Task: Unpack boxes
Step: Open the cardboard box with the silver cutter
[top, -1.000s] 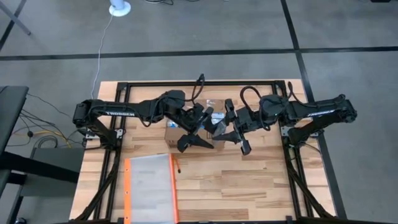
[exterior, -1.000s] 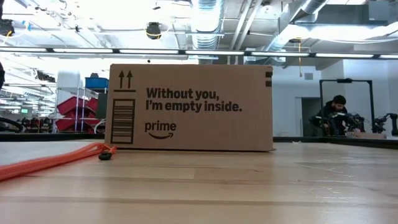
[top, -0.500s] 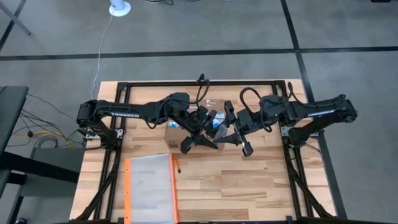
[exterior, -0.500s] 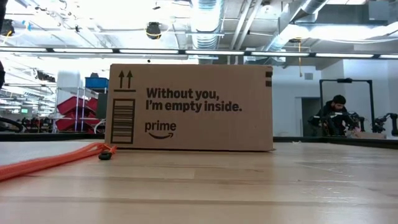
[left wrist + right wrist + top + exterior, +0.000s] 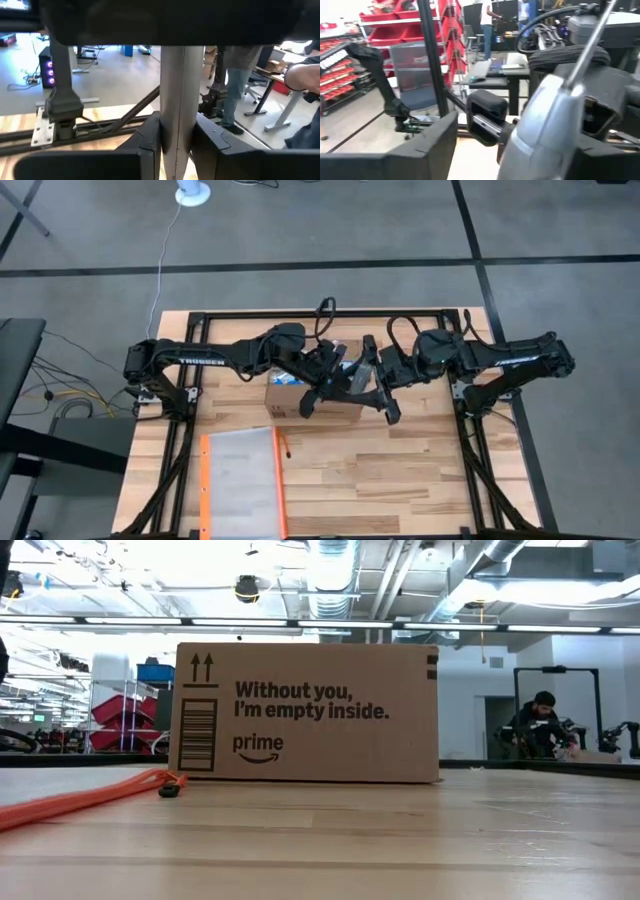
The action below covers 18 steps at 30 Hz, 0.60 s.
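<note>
Both arms are reaching in over the brown cardboard box, which is standing near the middle of the table. The left gripper is hanging directly above the box top, and the right gripper is hanging just at the box's right end; whether they are touching the cardboard, I cannot tell. How far the fingers of either gripper are opened is also not readable from above, and the wrist cameras are showing a silver-grey object between the fingers. In the low view no gripper is coming below the top edge of the box, so nothing is holding its front wall. The clear pouch with the orange edge is lying flat in front and to the left of the box, apart from it. I judge the box to be light and rather stiff, its walls are smooth, so pinching a flap edge on top, beside the blue tape, is probably giving a better hold than squeezing the sides
</note>
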Each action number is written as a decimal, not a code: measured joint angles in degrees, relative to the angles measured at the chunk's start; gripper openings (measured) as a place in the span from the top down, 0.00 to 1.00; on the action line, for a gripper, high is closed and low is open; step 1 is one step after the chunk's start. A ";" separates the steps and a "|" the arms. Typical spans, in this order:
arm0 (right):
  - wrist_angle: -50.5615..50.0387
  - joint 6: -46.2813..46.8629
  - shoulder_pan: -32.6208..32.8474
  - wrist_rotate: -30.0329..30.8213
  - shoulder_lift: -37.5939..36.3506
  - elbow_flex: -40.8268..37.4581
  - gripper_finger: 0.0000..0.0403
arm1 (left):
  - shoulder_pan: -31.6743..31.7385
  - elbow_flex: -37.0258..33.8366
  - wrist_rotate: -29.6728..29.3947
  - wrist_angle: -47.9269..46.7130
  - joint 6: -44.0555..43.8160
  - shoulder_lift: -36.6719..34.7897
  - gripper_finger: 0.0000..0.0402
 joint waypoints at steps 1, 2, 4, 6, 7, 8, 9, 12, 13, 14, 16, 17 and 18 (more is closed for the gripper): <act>-0.04 0.07 -0.25 0.25 0.00 0.00 0.40 | 0.21 0.00 -0.70 -0.21 -0.06 -0.01 0.87; -0.17 0.01 -0.45 0.65 0.00 0.00 0.39 | 0.33 0.00 -1.56 -0.50 -0.13 -0.05 0.87; -0.60 -0.51 -0.65 2.31 -0.01 0.00 0.40 | 0.63 0.00 -2.53 -0.60 -0.10 -0.09 0.87; -2.18 -1.54 -0.65 5.37 -0.48 0.00 0.41 | 0.90 0.00 -2.83 -0.58 -0.23 -0.11 0.87; -2.79 -2.25 -0.67 7.17 -0.76 0.00 0.41 | 0.97 0.00 -2.92 -0.60 -0.26 -0.17 0.87; -3.40 -3.01 -0.65 9.03 -1.31 0.00 0.42 | 0.97 0.00 -3.24 -1.01 -0.18 -0.48 0.87; -4.34 -3.71 -0.61 10.52 -1.96 0.00 0.43 | 0.95 -0.02 -3.56 -1.76 0.18 -0.73 0.87; -5.87 -4.90 -0.54 13.90 -4.60 0.00 0.44 | 0.94 -0.02 -5.24 -3.22 0.91 -1.67 0.87; -6.16 -5.11 -0.54 15.05 -5.52 0.00 0.45 | 1.04 -0.02 -5.68 -3.72 1.25 -1.86 0.87; -6.62 -5.25 -0.46 15.83 -6.58 0.00 0.45 | 1.08 -0.02 -6.09 -3.45 1.54 -2.03 0.87; -8.27 -5.22 -0.43 17.06 -8.52 0.00 0.45 | 1.17 -0.02 -6.90 -4.12 1.84 -2.57 0.87; -8.80 -5.20 -0.43 17.48 -9.37 0.00 0.45 | 1.18 -0.02 -7.32 -3.63 1.80 -2.69 0.87; -9.34 -5.19 -0.42 17.77 -10.11 0.00 0.45 | 1.28 -0.02 -7.41 -3.76 1.81 -2.86 0.87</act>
